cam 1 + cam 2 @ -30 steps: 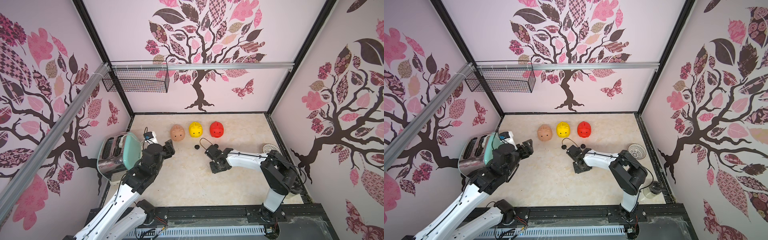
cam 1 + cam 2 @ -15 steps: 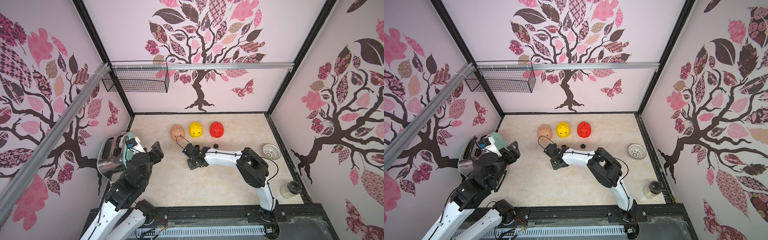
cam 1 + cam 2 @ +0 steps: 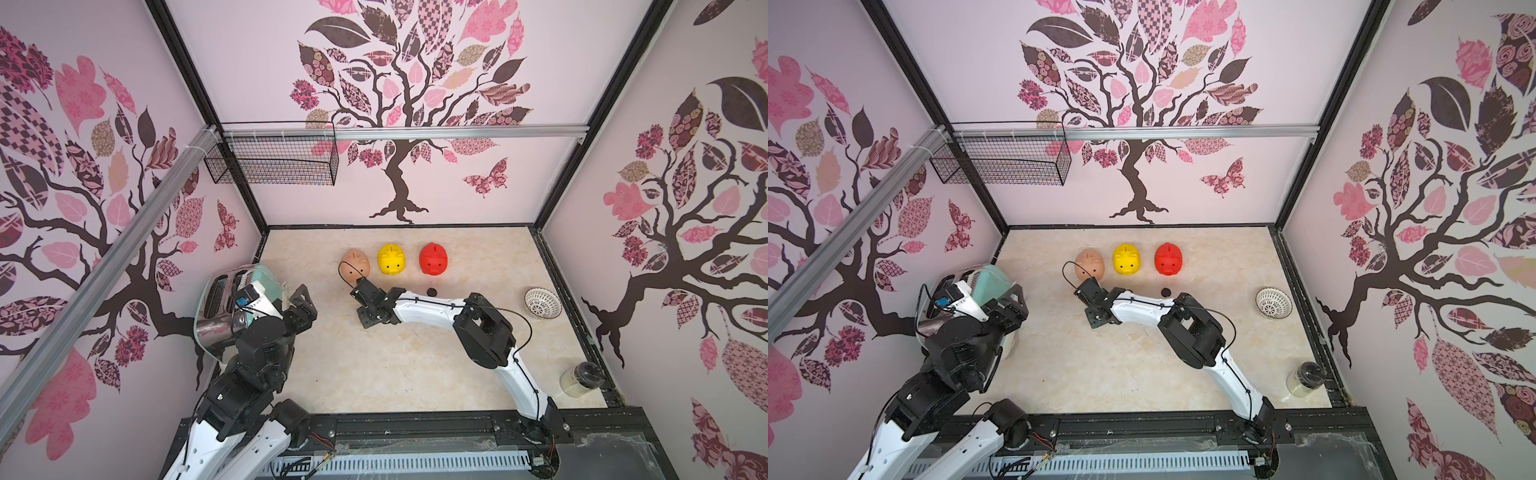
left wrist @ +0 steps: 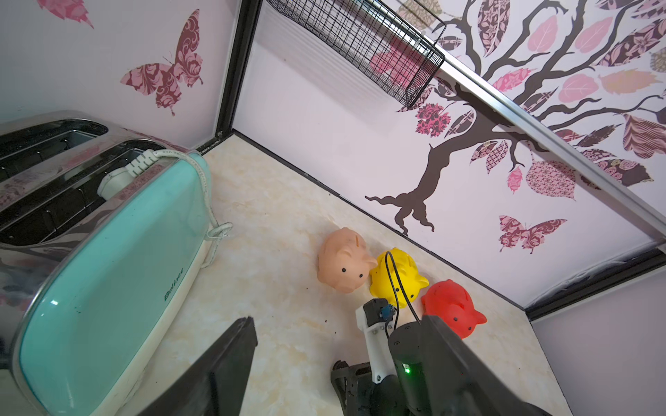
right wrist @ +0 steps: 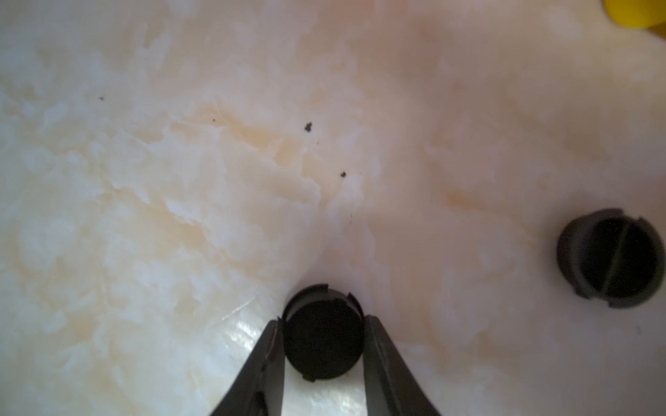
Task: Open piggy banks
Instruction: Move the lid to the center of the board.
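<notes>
Right wrist view: the right gripper (image 5: pixel 323 320) pinches a black plug (image 5: pixel 322 345) btwn its two fingers, jaws closed partway onto the plug's round sides, low over the marble-look table (image 5: pixel 144 180). A second plug (image 5: pixel 611 257) lies loose on the table close by, apart from the gripper. In both top views the three piggy banks (image 3: pixel 1126 259) stand upright in a row toward the far wall: peach pig (image 3: pixel 355 264) left, yellow pig (image 3: pixel 391 259) centre, red pig (image 3: pixel 433 259) right. Snouts face the near side and bellies are hidden, so which pigs are unplugged can't be told. From above, a third plug is a dark dot just on the near side of the red pig. The right gripper sits just on the near side of the peach pig; whether it touches the pig can't be told. The left gripper (image 3: pixel 302 306) hangs beside the mint toaster (image 3: pixel 224 299) at the left wall, jaws apart w/ nothing in them, well apart from the pigs. Progress, est.: three plugs are out, so prob. all three banks are opened. The held plug is not yet set down. Next up, prob.: drop this plug. The white lattice bowl (image 3: pixel 540 305) and a jar (image 3: pixel 581 379) at the right stand clear of both arms.
</notes>
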Robot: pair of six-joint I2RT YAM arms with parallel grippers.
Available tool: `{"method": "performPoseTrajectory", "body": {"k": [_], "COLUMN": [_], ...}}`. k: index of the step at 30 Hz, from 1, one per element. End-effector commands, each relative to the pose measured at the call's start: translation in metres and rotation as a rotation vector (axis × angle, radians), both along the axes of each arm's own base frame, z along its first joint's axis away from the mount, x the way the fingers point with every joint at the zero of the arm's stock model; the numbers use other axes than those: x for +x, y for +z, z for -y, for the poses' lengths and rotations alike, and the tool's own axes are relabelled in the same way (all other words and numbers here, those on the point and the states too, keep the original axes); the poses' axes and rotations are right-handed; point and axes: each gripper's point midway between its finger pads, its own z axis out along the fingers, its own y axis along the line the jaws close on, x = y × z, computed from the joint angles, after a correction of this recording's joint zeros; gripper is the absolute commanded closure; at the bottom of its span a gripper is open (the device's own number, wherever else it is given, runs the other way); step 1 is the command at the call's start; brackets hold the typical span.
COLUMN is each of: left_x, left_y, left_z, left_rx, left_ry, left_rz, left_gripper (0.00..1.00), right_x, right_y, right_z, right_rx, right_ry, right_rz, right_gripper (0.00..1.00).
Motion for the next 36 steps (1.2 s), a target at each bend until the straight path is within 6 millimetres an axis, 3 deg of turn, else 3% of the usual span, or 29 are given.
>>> {"method": "performPoseTrajectory", "body": {"k": [1,11,15,16,27,29,33,35,36], "left_x": [0.0,0.002,0.002,0.002,0.004,0.004,0.003,0.002,0.001], "left_y": [-0.002,-0.001,-0.001,-0.001,-0.001,-0.002,0.0,0.0,0.001], "left_z": [-0.001,0.001,0.001,0.001,0.002,0.002,0.001,0.0,-0.001], "left_rx": [0.014,0.019,0.025,0.026,0.035,0.036,0.035,0.035,0.036], "left_ry": [0.007,-0.002,-0.003,-0.005,-0.004,-0.005,-0.003,0.001,0.003], "left_rz": [-0.009,-0.005,-0.006,-0.006,-0.007,-0.01,-0.003,0.003,0.006], "left_gripper": [0.22,0.22,0.22,0.22,0.22,0.22,0.22,0.22,0.22], "right_x": [0.002,0.028,0.035,0.034,0.04,0.041,0.043,0.043,0.045], "right_y": [-0.023,-0.032,-0.026,-0.043,-0.047,-0.043,-0.021,-0.011,0.013], "right_z": [0.002,0.0,-0.003,0.0,-0.006,-0.007,-0.012,-0.014,-0.018], "right_rx": [-0.055,-0.088,-0.068,-0.091,-0.085,-0.082,-0.046,-0.028,0.008], "right_ry": [0.008,-0.058,-0.064,-0.062,-0.062,-0.061,-0.056,-0.053,-0.051], "right_rz": [-0.003,0.038,0.047,0.033,0.022,0.025,0.044,0.05,0.071], "right_gripper": [0.69,0.68,0.68,0.68,0.65,0.62,0.41,0.38,0.36]}}
